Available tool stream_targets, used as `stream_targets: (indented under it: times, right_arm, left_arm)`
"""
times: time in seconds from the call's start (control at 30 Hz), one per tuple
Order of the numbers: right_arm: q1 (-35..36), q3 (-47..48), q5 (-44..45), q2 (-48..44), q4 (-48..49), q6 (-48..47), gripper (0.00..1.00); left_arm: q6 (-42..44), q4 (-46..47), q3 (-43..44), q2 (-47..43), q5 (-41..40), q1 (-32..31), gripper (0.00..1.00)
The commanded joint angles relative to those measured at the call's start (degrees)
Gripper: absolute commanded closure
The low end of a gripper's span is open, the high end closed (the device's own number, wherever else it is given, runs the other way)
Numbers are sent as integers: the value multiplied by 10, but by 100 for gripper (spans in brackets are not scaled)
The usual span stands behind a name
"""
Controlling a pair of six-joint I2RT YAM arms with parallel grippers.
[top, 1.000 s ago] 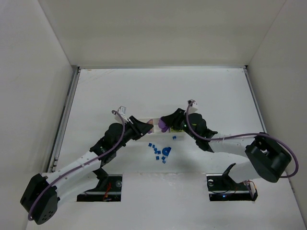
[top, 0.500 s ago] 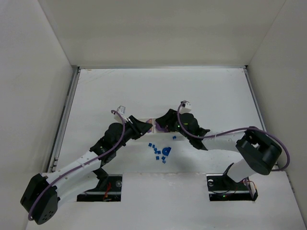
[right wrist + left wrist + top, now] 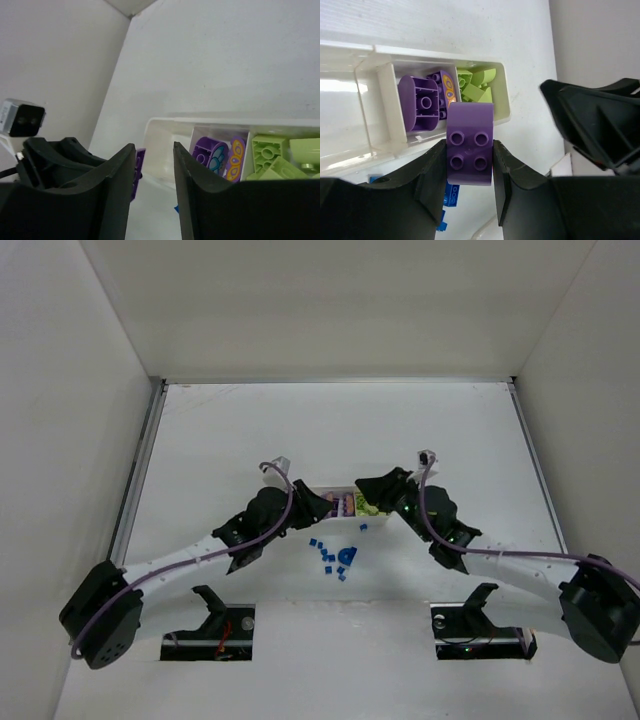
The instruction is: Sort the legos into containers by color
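My left gripper (image 3: 470, 157) (image 3: 316, 508) is shut on a purple four-stud brick (image 3: 470, 145), held above the white tray (image 3: 380, 95) (image 3: 345, 491). The tray's middle compartment holds purple pieces (image 3: 417, 102), one with orange markings (image 3: 236, 159). Its right compartment holds yellow-green pieces (image 3: 476, 87) (image 3: 280, 155), and the left one looks bare. My right gripper (image 3: 152, 165) (image 3: 364, 488) hangs open over the tray's right end with nothing between its fingers. Several small blue legos (image 3: 326, 554) and a rounded blue piece (image 3: 347, 556) lie on the table in front of the tray.
The two grippers face each other closely across the tray; the right one fills the right side of the left wrist view (image 3: 600, 120). White walls enclose the table on three sides. Both arm bases sit at the near edge.
The right gripper opened briefly, left its purple piece in the tray and drew back to the right. The left arm moved right, up to the tray, keeping its purple brick.
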Motion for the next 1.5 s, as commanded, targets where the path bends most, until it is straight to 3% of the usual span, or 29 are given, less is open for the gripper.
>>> stream_targets:
  times: [0.0, 0.33, 0.67, 0.9, 1.13, 1.3, 1.4, 1.47]
  right_arm:
    - [-18, -20, 12, -41, -22, -19, 59]
    - [-19, -55, 26, -78, -32, -33, 54]
    - [-34, -82, 22, -124, -35, -34, 49]
    - [-35, -86, 19, -125, -33, -34, 40]
    - [-34, -90, 24, -137, -48, -38, 38]
    - [-25, -89, 21, -166, -98, -42, 50]
    - [1, -73, 23, -180, -178, -48, 67]
    - [29, -59, 28, -180, -232, -51, 71]
  left_arm:
    - [52, 2, 53, 45, -42, -26, 85]
    - [131, -66, 178, 206, -122, -82, 85]
    - [173, -161, 273, 296, -188, -100, 82]
    - [195, -171, 291, 304, -216, -113, 60]
    - [188, -171, 284, 290, -214, -113, 53]
    - [180, -170, 257, 240, -216, -107, 59]
    - [166, -171, 229, 181, -209, -101, 69]
    - [160, -172, 206, 135, -202, -98, 77]
